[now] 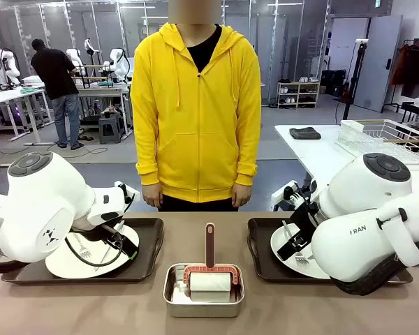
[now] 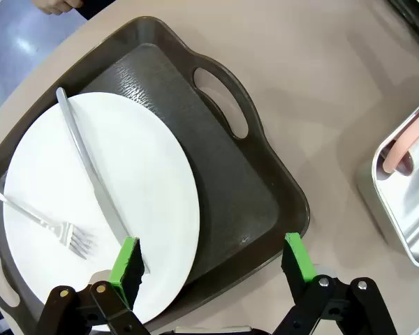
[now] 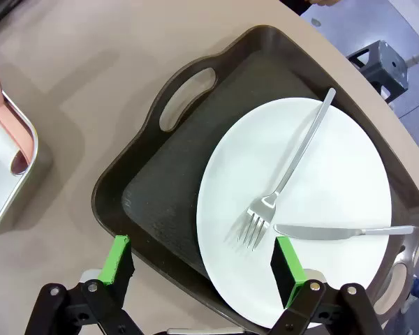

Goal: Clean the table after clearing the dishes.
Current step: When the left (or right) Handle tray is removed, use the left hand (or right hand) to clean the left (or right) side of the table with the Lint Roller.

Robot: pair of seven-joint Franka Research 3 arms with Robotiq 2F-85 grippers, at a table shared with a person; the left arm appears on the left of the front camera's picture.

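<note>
Two dark trays sit on the taupe table (image 1: 300, 307), each with a white plate, a fork and a knife. In the left wrist view my left gripper (image 2: 213, 262) stands open over the near rim of its tray (image 2: 230, 195). One green pad hangs above the plate (image 2: 146, 174), close to the knife (image 2: 91, 174) and fork (image 2: 42, 216). My right gripper (image 3: 202, 264) is open too, straddling the edge of the other plate (image 3: 335, 160) on its tray (image 3: 167, 181), with fork (image 3: 286, 181) and knife (image 3: 335, 232) on it. In the front view, left gripper (image 1: 119, 241) and right gripper (image 1: 298, 234) hover over the trays.
A small steel pan (image 1: 204, 289) at the table's front middle holds a pink-handled tool with a white roll. A person in a yellow hoodie (image 1: 195, 105) stands at the far edge, hands down. A white table with a wire rack (image 1: 384, 136) stands back right.
</note>
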